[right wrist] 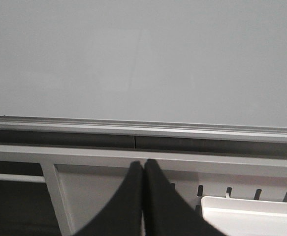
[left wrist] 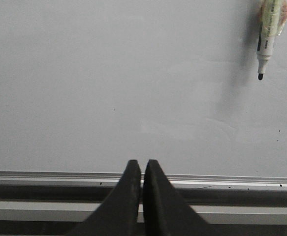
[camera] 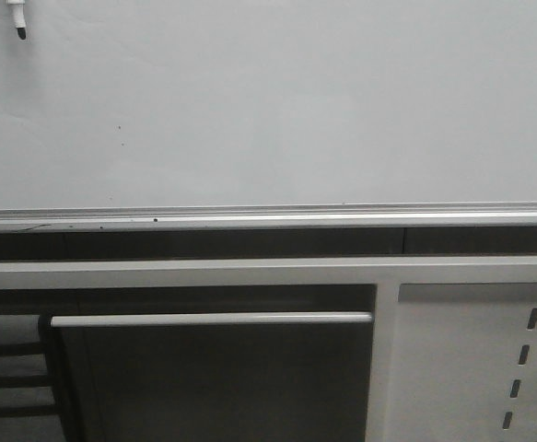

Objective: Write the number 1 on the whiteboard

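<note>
Against the bare, glossy whiteboard (camera: pixel 277 110), a light, stiff marker (left wrist: pixel 267 42) hangs tip-down near its upper left, best gripped mid-barrel, while both the left end effector (left wrist: pixel 142 169) and right end effector (right wrist: pixel 143 172) sit pinched closed, empty.

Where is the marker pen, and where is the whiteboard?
marker pen (left wrist: pixel 267 44), left wrist view, on its white barrel above the black tip.
whiteboard (camera: pixel 296 110), front view, on its bare pale surface.

Dim, even grey light; the whiteboard (camera: pixel 296 101) shows soft glare only, the marker (left wrist: pixel 267 42) casts a blurred shadow, all views grainy.
</note>
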`<move>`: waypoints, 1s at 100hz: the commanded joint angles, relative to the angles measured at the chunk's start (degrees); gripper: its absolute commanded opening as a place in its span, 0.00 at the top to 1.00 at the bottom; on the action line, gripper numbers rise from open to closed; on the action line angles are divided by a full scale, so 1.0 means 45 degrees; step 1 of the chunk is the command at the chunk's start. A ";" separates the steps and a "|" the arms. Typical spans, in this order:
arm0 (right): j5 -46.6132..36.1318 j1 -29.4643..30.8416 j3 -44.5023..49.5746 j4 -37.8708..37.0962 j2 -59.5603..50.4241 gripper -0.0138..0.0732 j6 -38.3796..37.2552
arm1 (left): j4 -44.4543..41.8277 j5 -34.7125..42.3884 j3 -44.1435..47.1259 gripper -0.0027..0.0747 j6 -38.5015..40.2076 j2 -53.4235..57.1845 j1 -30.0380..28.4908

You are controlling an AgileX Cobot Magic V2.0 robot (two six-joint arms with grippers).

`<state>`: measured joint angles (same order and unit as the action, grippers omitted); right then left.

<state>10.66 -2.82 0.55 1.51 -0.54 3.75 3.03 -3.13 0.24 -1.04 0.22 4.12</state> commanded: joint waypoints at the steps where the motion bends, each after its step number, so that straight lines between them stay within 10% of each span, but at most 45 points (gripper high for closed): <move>1: -0.1064 0.0065 0.0343 -0.0118 -0.0213 0.92 0.0018 | 0.0108 0.0924 0.0502 0.99 0.0133 0.0282 -0.0042; 100: -0.1380 0.0065 0.0343 0.0959 -0.0213 0.92 0.0018 | 0.1554 0.0949 0.0502 0.99 0.0133 0.0282 -0.0042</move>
<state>9.43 -2.82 0.55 2.61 -0.54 3.75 6.38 -3.13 0.24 -1.04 0.22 4.12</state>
